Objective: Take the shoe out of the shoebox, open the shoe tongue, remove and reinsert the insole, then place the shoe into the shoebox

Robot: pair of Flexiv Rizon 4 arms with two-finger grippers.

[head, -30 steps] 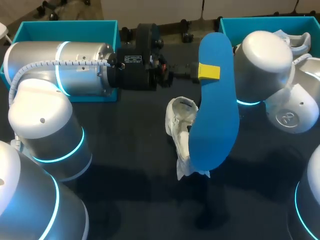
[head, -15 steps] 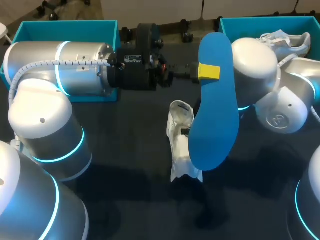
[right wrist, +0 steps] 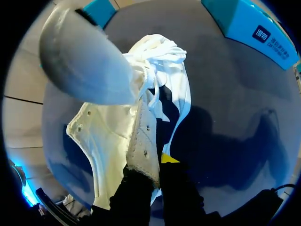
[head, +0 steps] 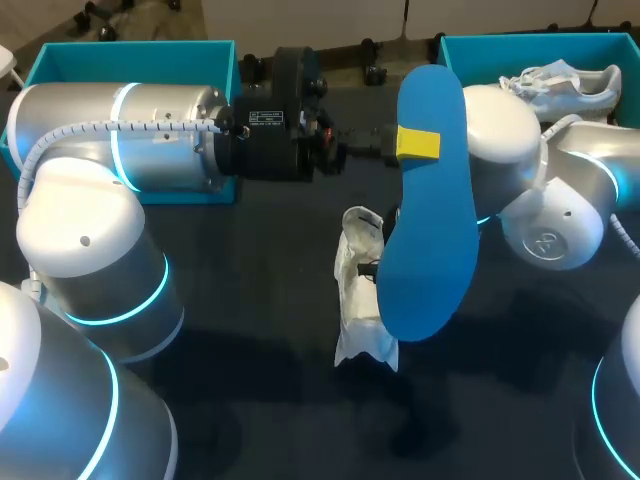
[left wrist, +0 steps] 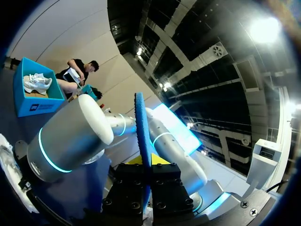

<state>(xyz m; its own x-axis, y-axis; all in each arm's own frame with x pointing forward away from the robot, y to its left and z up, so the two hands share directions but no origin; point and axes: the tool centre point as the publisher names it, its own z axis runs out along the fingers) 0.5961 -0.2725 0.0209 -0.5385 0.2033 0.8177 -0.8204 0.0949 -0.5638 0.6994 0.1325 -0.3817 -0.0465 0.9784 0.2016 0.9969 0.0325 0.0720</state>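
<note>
Over the worktop (head: 250, 400), our left tool (head: 418, 143) pinches the insole (head: 430, 230) level while our right tool (right wrist: 151, 175) clamps the shoe (head: 358, 300) by its side wall, likely lining both up for reinsertion.

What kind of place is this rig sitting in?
Probably a robot manipulation lab bench: two silver arms over a dark table, two teal cardboard shoeboxes at its far edge, and a white lace-up sneaker with its blue foam insole pulled out.
</note>
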